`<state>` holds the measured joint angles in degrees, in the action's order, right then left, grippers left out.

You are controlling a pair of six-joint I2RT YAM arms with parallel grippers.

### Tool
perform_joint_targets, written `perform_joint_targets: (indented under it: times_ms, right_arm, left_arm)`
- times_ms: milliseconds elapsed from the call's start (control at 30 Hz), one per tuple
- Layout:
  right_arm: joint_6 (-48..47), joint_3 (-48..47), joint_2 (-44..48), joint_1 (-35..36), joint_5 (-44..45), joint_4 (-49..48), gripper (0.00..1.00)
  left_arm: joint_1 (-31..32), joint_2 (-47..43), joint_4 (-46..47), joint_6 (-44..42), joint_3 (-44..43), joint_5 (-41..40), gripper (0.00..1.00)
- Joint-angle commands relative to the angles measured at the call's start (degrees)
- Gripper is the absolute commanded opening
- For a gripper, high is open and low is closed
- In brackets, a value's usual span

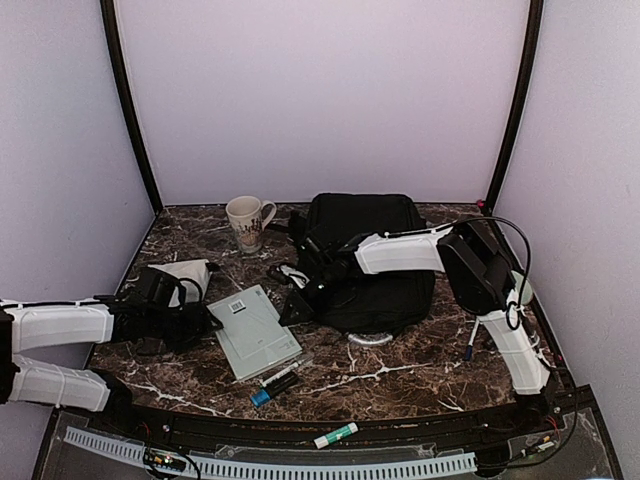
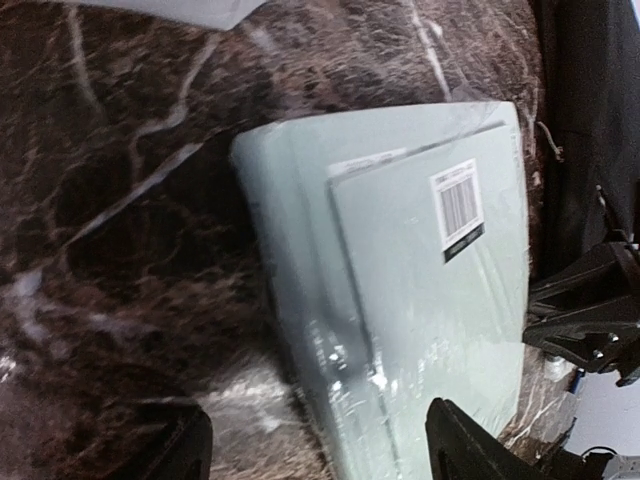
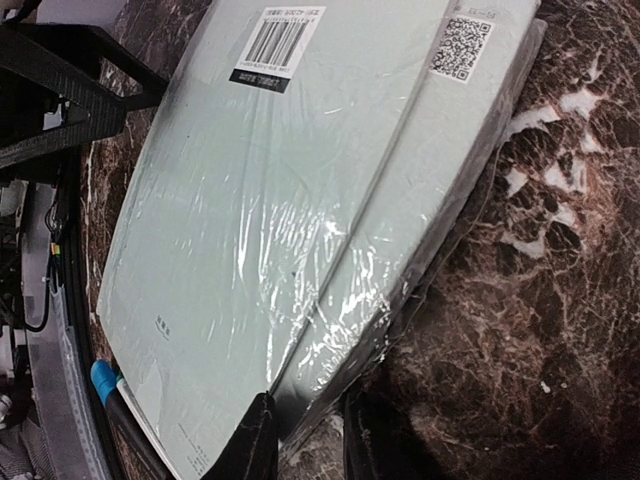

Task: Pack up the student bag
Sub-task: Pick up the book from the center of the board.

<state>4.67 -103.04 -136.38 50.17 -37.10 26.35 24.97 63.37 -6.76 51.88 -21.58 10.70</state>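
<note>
Student bag (image 1: pixel 375 255): black backpack, lying at the back of the marble-patterned table (image 1: pixel 420 370), right of centre. The right arm's white forearm crosses over its front. Whether any compartment is unzipped cannot be told from the overhead view.

Right gripper (image 3: pixel 308 445): reaches leftward past the bag's front edge to the shrink-wrapped notebook pack (image 1: pixel 252 330). In the wrist view the two dark fingers stand close together with the pack's near corner between them, one finger (image 3: pixel 255 440) against the wrap. The jaws are closed down on that corner. The pack still lies flat on the table.

Left gripper (image 2: pixel 320 445): jaws wide apart and holding nothing. It is low at the opposite, left side of the same pack, and the pack's edge shows between the two finger ends.

Notebook pack: pale green, wrapped in clear film, with a barcode label (image 3: pixel 277 45) and a QR label (image 3: pixel 465 45). It lies just left of the bag, apart from it.

Other items noted:
- A cream mug (image 1: pixel 246 221) stands upright at the back, left of the bag.
- A small grey pouch (image 1: pixel 190 272) lies behind the left gripper.
- Two markers (image 1: pixel 278 381) lie just beside the pack's near edge.
- A green-capped marker (image 1: pixel 335 435) rests on the front ledge.
- A blue pen (image 1: pixel 470 345) lies by the right arm.
</note>
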Motion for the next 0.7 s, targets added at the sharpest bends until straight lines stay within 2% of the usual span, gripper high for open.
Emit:
perform_joint_targets:
  times_ms: [0, 233, 367, 500, 667]
  right_arm:
    - [2.12, 3.31, -6.75, -0.41, 4.08, 4.06, 0.22]
    - [1.92, 3.80, -8.29, -0.50, 4.47, 3.89, 0.21]
    - [1.54, 3.23, -9.17, -0.58, 4.59, 4.04, 0.21]
    - [1.35, 2.53, -10.15, -0.71, 4.28, 4.28, 0.21]
    - [1.19, 2.02, -10.53, -0.95, 4.10, 4.41, 0.21]
  left_arm:
    - [0.05, 5.67, 8.14, 6.56, 3.58, 4.22, 0.77]
    - [0.06, 13.37, 25.70, 13.65, 7.89, 9.73, 0.76]
    - [0.03, 12.91, 35.49, 14.59, 9.18, 11.28, 0.75]
    - [0.01, 10.86, 39.05, 12.79, 7.23, 13.81, 0.74]
    - [0.31, 9.48, 38.53, 12.31, 3.46, 18.13, 0.72]
